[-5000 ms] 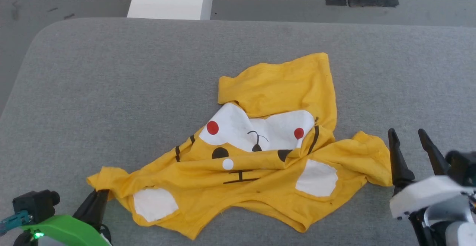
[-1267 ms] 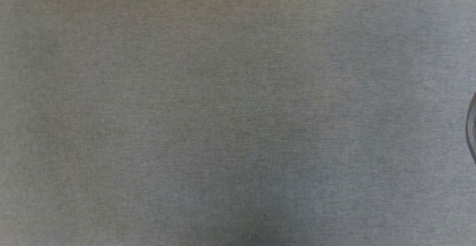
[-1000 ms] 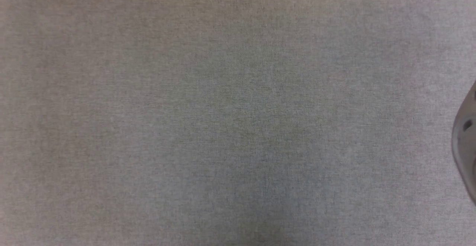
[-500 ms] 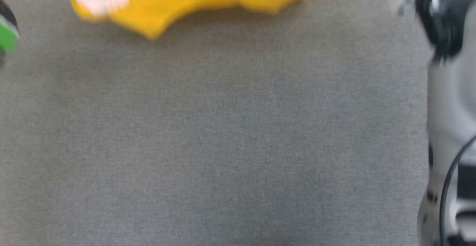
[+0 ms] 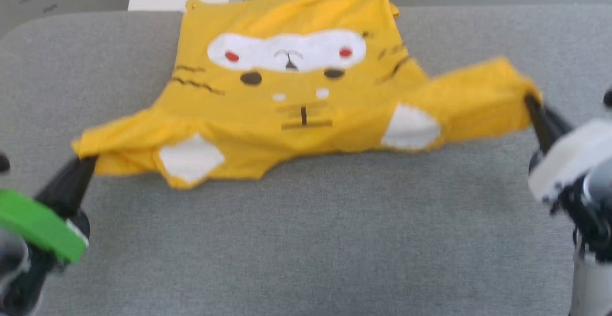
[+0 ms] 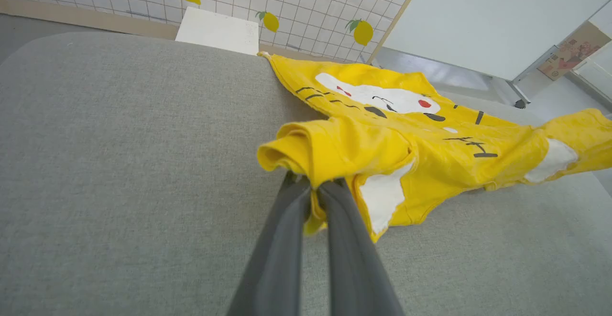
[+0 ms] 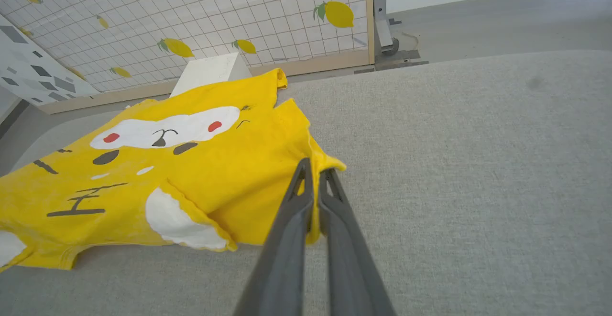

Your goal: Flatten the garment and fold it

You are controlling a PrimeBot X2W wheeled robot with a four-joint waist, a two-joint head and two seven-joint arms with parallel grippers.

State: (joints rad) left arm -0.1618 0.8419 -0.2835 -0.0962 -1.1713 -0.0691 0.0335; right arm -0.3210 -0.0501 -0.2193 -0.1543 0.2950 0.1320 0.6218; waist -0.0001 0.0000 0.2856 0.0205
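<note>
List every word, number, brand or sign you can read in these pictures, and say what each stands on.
No text can be read.
Bright yellow cotton T-shirt: only a cartoon face of white patches, red dots and black strokes, no letters.
Tan board with reddish print, in the left wrist view's upper right: too small to read.

The left gripper [image 5: 87, 162] reaches up from the lower left corner of the head view. Its two dark fingers are pressed together, pinching one sleeve end of the yellow shirt [image 5: 287, 96]. A green band [image 5: 40, 223] wraps the wrist behind them. The right gripper [image 5: 530, 101] comes in from the right edge, its fingers slanting up and to the left and clamped on the opposite sleeve end, with a white housing [image 5: 569, 156] behind them. The two arms are spread wide apart. In each wrist view the finger pair is closed, with cloth caught between the tips.
</note>
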